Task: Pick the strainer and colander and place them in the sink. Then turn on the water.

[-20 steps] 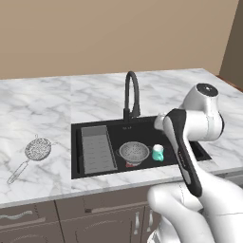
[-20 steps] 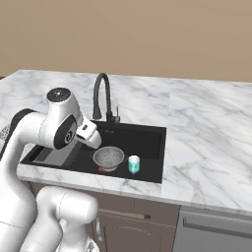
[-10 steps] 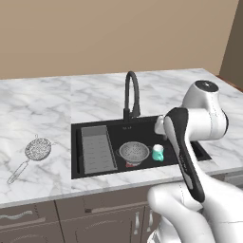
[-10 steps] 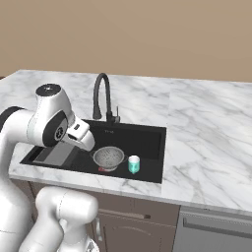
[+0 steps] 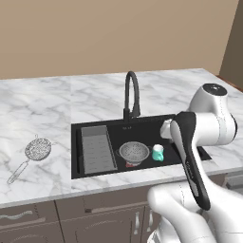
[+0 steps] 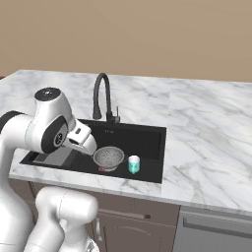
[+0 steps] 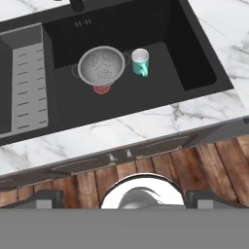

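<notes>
Arm swung back from sink (image 5: 142, 124), jaws apart, 1 colander (image 5: 134, 152) inside, 1 strainer (image 5: 37, 149) on counter (image 5: 42, 109).

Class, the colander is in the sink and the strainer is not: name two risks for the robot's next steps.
1. The silver mesh strainer lies far left on the marble counter; its thin wire handle may slip from the pincer.
2. The grey perforated colander and teal mug crowd the black sink; the strainer may land on them.

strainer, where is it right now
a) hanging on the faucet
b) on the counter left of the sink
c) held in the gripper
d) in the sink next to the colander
b, the strainer lies on the marble counter left of the sink, while the colander already sits in the basin.
</notes>
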